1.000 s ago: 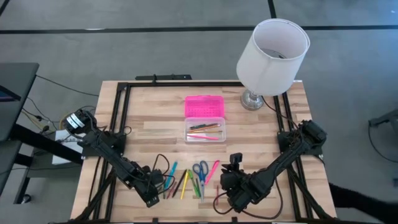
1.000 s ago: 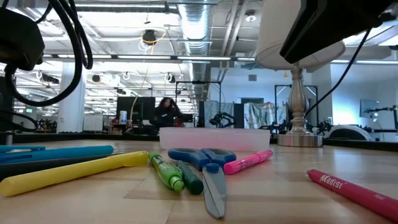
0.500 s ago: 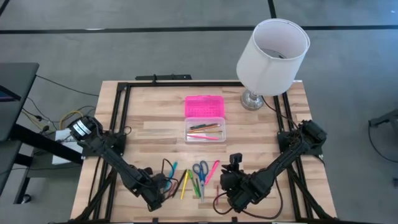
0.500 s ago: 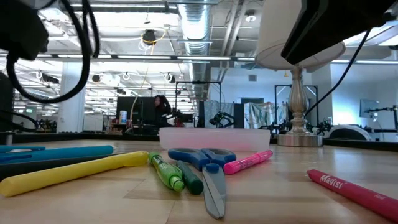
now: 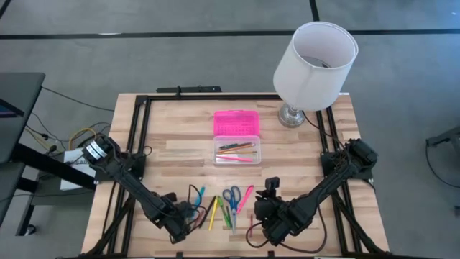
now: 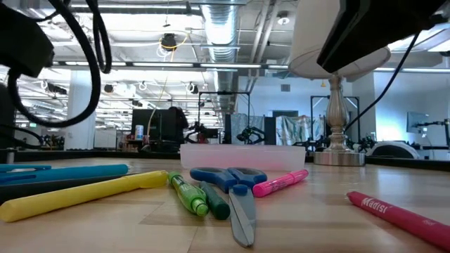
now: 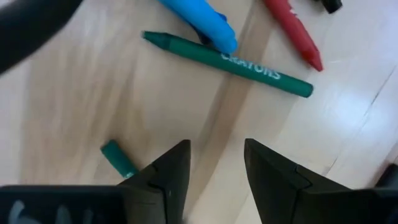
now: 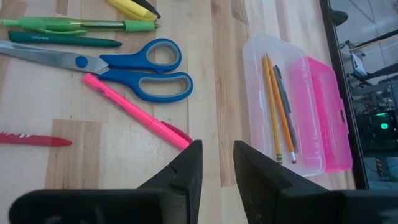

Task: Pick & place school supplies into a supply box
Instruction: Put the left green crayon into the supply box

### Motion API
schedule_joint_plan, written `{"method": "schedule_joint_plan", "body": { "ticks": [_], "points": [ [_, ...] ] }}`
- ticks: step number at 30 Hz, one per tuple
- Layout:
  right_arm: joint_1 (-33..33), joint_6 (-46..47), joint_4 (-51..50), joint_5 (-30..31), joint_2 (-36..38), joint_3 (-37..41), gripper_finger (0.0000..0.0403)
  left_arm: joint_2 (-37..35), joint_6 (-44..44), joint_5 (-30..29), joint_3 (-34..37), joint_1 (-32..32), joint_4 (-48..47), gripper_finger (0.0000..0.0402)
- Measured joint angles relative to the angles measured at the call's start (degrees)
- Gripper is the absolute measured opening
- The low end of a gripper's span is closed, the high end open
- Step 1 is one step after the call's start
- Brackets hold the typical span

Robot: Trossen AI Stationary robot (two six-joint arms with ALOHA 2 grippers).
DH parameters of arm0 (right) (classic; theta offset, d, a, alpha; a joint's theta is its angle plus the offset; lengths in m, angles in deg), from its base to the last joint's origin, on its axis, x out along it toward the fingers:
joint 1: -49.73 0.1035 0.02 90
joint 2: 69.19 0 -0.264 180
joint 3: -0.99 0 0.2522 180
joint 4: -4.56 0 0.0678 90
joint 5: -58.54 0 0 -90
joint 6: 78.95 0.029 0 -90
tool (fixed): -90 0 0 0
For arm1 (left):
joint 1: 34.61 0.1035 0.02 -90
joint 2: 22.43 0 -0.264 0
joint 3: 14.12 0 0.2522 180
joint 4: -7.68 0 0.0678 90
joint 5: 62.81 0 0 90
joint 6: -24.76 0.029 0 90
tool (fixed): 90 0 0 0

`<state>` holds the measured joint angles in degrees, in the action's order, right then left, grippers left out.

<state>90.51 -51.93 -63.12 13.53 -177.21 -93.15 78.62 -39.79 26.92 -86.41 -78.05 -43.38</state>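
Note:
The school supplies lie in a loose row near the table's front edge: blue-handled scissors (image 5: 231,196), a pink highlighter (image 5: 246,196), a yellow highlighter (image 5: 213,212), and green pens (image 8: 74,26). My left gripper (image 7: 216,149) hangs open over the row's left end and points down at bare wood. Just beyond its fingers lie a green crayon (image 7: 230,62), a blue pen (image 7: 199,15) and a red crayon (image 7: 292,31). My right gripper (image 8: 217,162) is open above the row's right end, over the pink highlighter (image 8: 137,115). The supply box (image 5: 237,151) stands open farther back, pencils inside it.
A white-shaded lamp (image 5: 314,61) stands at the table's far right corner. The box's pink lid (image 5: 236,123) lies open on its far side. A red marker (image 6: 401,214) lies apart at the row's right. A black frame (image 5: 136,129) runs along the table's edges.
My left gripper has stayed in place over the left end of the row of supplies, and has tipped to point straight down. It stays open. The supplies have not moved.

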Motion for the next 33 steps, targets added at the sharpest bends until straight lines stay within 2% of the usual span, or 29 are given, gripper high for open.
{"method": "schedule_joint_plan", "body": {
  "ticks": [5,9,11,19,26,33],
  "points": [
    [0.0,0.0,0.0,0.0,0.0,0.0,0.0086,-0.3,-1.9,-1.5,-2.8,0.0,-11.6,0.0146],
    [0.0,0.0,0.0,0.0,0.0,0.0,0.0086,-0.3,-5.7,-1.6,-2.8,-0.8,-21.7,0.0146],
    [0.0,0.0,0.0,0.0,0.0,0.0,0.0086,-0.3,-7.5,-0.9,-2.0,-1.2,-23.6,0.0146],
    [0.0,0.0,0.3,0.0,0.0,0.0,0.0086,-0.3,-8.8,-1.1,0.3,-2.1,-22.5,0.0146],
    [0.0,0.0,0.3,0.0,0.0,0.0,0.0086,-0.9,-9.2,0.6,5.5,-2.3,-16.7,0.0146],
    [0.0,0.0,0.4,0.0,0.0,0.0,0.0086,-1.7,-9.2,0.8,6.6,-2.3,-14.1,0.0146]
  ]
}}
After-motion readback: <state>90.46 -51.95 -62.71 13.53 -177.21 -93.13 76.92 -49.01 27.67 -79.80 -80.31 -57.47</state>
